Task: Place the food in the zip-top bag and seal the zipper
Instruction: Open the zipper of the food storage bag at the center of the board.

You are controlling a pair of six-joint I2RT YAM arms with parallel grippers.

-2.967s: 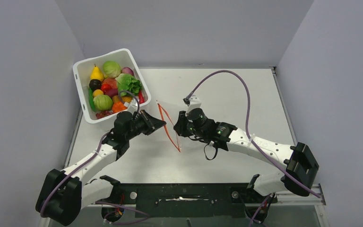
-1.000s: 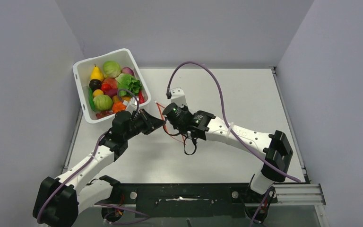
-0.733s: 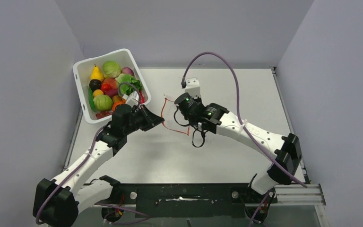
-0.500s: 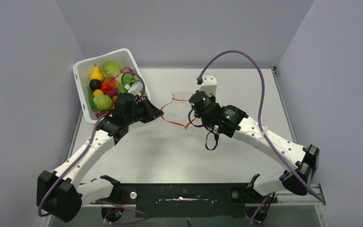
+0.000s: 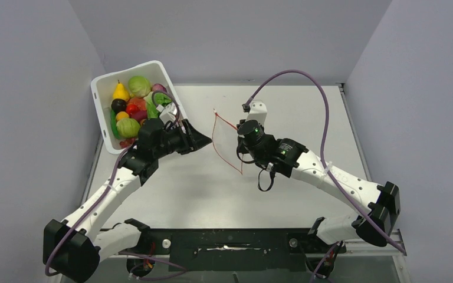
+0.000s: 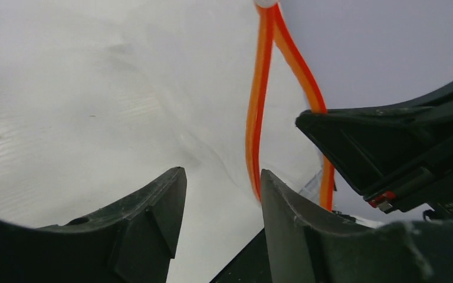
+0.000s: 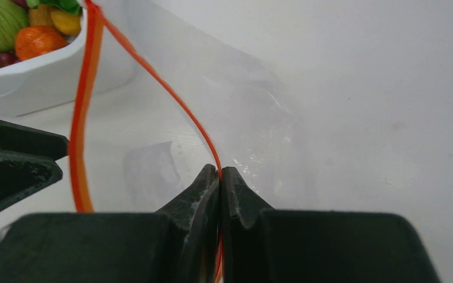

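The clear zip-top bag [image 5: 225,144] hangs mid-table with its red-orange zipper [image 5: 213,138] forming a narrow loop. My right gripper [image 5: 240,152] is shut on one side of the zipper [image 7: 153,71], with the strip pinched at its fingertips [image 7: 220,172]. My left gripper [image 5: 205,141] stands open just left of the bag. In the left wrist view the zipper [image 6: 258,106] runs close past the right finger [image 6: 274,194], and nothing is clamped in the left gripper [image 6: 219,180]. The food [image 5: 134,109] lies piled in the white tub [image 5: 101,88]; none shows in the bag.
The white tub sits at the table's back left corner, right behind my left wrist; its wall [image 7: 29,79] shows in the right wrist view with orange and green pieces [image 7: 35,38] inside. Grey walls close in both sides and the back.
My left gripper has opened and let go of the zipper. The bag's mouth, stretched wide between both grippers half a second ago, has collapsed to a narrow loop held by the right gripper.
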